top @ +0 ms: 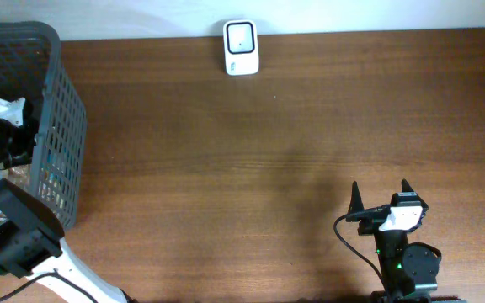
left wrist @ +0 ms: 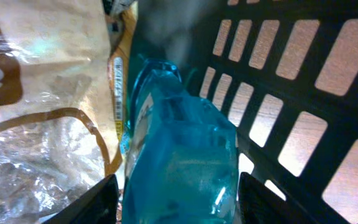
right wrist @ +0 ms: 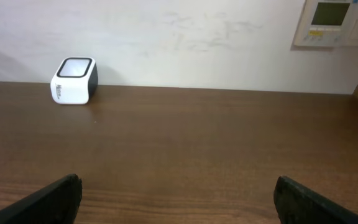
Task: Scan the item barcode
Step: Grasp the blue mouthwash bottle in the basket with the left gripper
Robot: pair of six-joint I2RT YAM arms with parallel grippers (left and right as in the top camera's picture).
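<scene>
Inside the dark grey slatted plastic basket point(top: 61, 126), the translucent blue plastic bottle point(left wrist: 179, 124) sits between the left tool's point(left wrist: 179, 186) jaws. I cannot tell whether they pinch it yet. Best to close squarely on its sides, then lift straight out of the basket. The right tool point(top: 380, 192), far from the basket, gapes empty.

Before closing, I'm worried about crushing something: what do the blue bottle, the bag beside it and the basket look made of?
Blue bottle: translucent glossy plastic, likely; light shows through it. Bag: thin plastic film, part clear, part tan print; crinkles and glare. Basket: dark matte rigid plastic, apparently; moulded grid of holes.
</scene>
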